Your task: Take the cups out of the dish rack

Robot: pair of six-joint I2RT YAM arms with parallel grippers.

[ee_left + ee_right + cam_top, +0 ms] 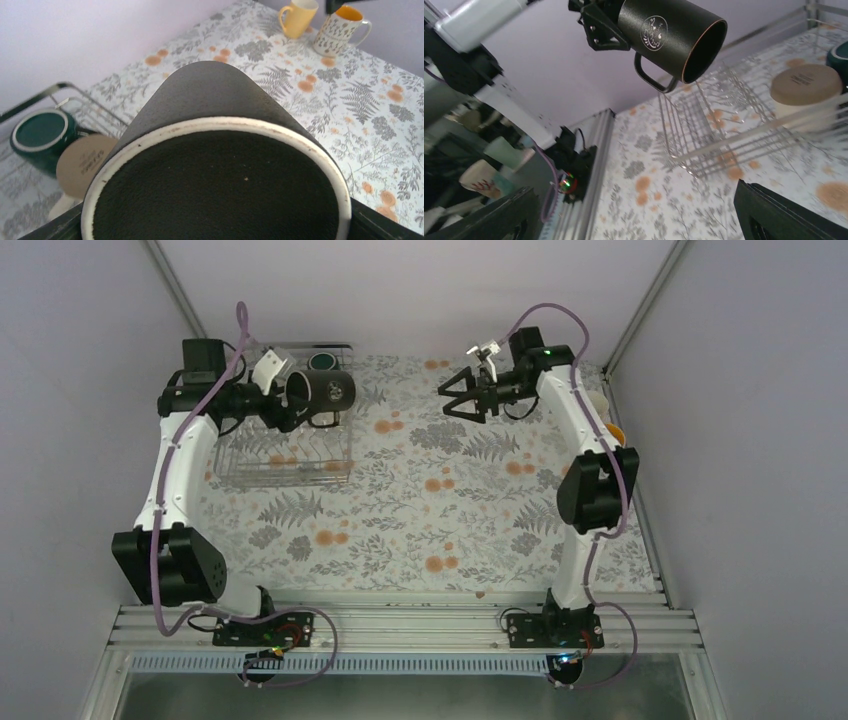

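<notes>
My left gripper (pixel 292 398) is shut on the black mug (pixel 328 391) and holds it on its side above the far end of the dish rack (pixel 285 458). The mug's base fills the left wrist view (pixel 215 190). A dark green mug (pixel 40 135) and a cream-beige mug (pixel 82 162) stand upside down in the rack. A pale yellow mug (pixel 299 17) and a white mug with an orange inside (pixel 340 32) stand upright on the table at the far right. My right gripper (pixel 452 398) is open and empty, raised over the far middle of the table, pointing at the rack.
The table has a floral cloth (pixel 440 500). Grey walls enclose it at the back and both sides. A metal rail (pixel 400 625) with both arm bases runs along the near edge. The right arm's upper link (pixel 585 430) stands in front of the two mugs at the right.
</notes>
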